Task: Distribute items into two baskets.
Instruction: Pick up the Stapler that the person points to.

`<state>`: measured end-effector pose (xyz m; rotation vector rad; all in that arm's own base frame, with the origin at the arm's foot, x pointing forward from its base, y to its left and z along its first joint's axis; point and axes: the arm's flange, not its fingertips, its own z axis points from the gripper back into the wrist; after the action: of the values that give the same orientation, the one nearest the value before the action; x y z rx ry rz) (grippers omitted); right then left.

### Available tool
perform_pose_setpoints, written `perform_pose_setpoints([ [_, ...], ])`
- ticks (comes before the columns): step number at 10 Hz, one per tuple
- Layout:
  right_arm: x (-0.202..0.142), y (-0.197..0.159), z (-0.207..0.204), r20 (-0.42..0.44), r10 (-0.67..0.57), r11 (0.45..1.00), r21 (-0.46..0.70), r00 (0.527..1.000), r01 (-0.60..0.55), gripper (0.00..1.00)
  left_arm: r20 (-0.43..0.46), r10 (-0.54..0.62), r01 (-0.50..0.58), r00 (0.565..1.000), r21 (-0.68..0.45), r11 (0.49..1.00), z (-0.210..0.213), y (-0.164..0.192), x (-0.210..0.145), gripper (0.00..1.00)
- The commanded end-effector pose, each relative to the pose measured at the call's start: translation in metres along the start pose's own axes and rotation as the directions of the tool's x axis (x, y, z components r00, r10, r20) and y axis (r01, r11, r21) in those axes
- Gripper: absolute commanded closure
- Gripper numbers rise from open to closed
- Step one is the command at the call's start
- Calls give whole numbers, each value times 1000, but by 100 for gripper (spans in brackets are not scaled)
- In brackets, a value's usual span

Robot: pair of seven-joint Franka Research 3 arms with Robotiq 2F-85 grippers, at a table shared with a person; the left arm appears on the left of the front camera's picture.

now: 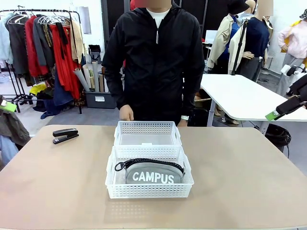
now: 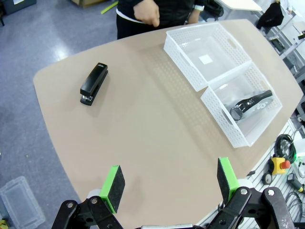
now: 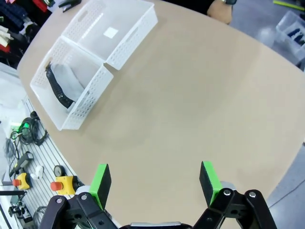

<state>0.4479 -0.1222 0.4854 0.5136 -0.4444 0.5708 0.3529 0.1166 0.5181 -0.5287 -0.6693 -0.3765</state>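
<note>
Two white lattice baskets stand end to end in the middle of the table. The near basket holds the grey "CAMPUS" pouch. Nothing lies in the far basket. The black stapler lies on the table at the far left. My left gripper hangs open high over the table's left side. High over the right side, my right gripper is open too, and its green-tipped finger shows at the right edge.
A person in a black jacket stands at the far edge behind the baskets, one hand near the table. Bare tan tabletop spreads on both sides of the baskets. Cables and an emergency stop button lie below the near edge.
</note>
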Motion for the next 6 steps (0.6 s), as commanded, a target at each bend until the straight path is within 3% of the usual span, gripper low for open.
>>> perform_pose_setpoints([
  [1,5,-9,-5,30,25,998,49,999,-26,2,6,-3,3,1000,-6,1000,1,-1,0,0],
  [5,4,-10,-10,46,46,994,98,998,-50,2,6,-3,3,1000,-6,1000,1,-1,0,0],
  [6,-2,-8,-14,3,-5,999,51,1000,5,2,6,-3,3,1000,-6,1000,1,-1,0,0],
])
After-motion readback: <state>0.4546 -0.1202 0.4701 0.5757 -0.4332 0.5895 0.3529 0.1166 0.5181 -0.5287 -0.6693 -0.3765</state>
